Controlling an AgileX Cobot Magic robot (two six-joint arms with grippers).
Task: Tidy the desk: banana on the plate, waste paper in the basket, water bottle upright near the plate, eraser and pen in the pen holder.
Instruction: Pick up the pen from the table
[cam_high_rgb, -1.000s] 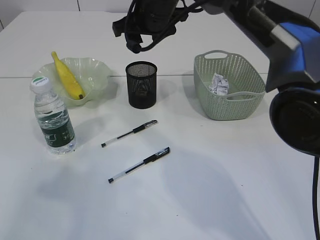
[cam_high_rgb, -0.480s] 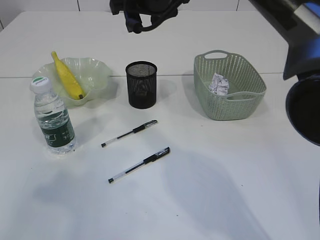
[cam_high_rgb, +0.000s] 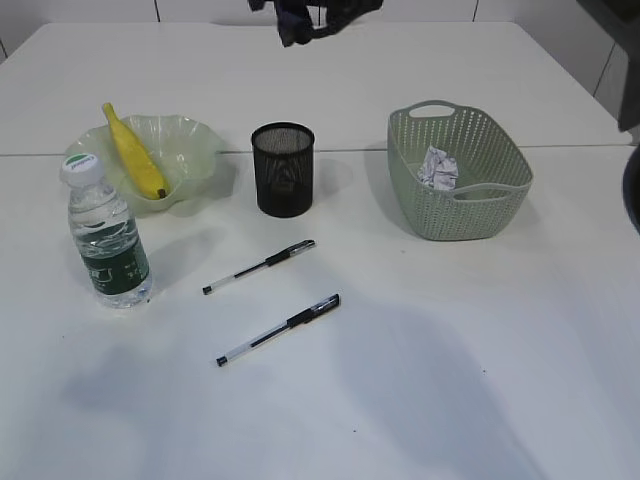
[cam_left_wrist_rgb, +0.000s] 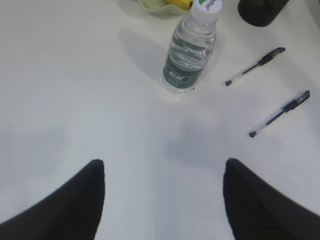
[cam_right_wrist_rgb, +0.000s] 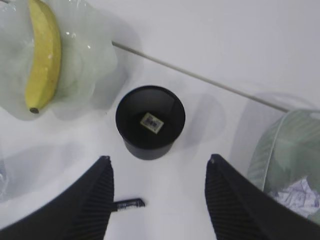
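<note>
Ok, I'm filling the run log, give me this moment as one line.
banana on plate | paper in basket | bottle upright | eraser in holder | two pens on table | both grippers open, empty

Bright, even overhead light, soft shadows; right wrist view slightly blurred.

Desk items, exterior view.
Banana on plate, upper left; bottle upright below it; eraser inside holder; paper in basket; two pens lying centre.
</note>
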